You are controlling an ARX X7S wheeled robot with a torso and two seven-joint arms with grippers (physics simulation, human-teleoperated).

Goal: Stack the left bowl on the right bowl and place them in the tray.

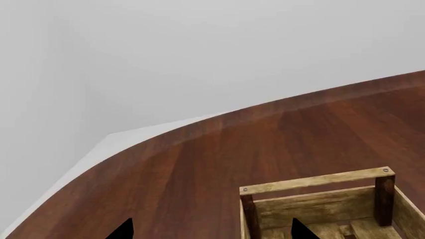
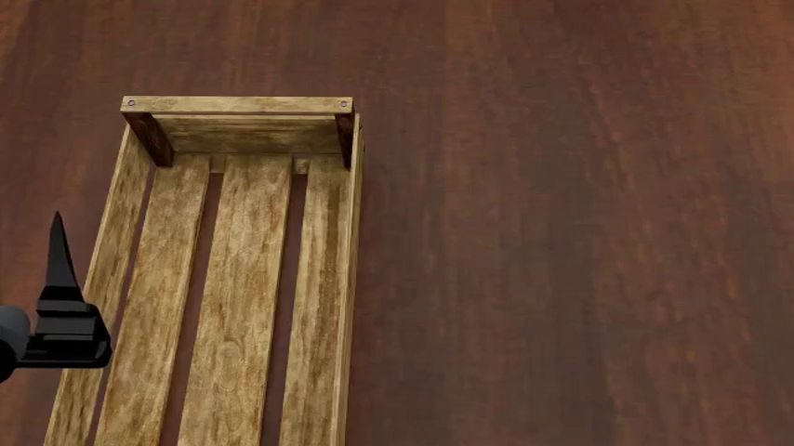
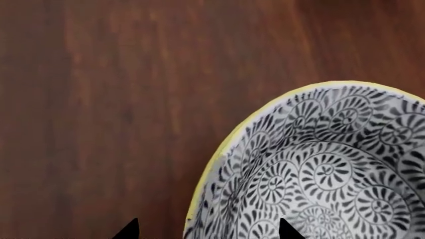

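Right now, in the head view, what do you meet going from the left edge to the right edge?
Left claw at the left edge → tray, its slatted bottom empty → bare table out to the right edge. No bowl shows in this view.

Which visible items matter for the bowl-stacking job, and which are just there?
Job items:
- tray, light-wood, nothing in it where visible
- patterned bowl, only one in view, sitting on the table
- left gripper, beside the tray
- right gripper, over the bowl's rim

Just there:
- wooden table
- nothing else visible
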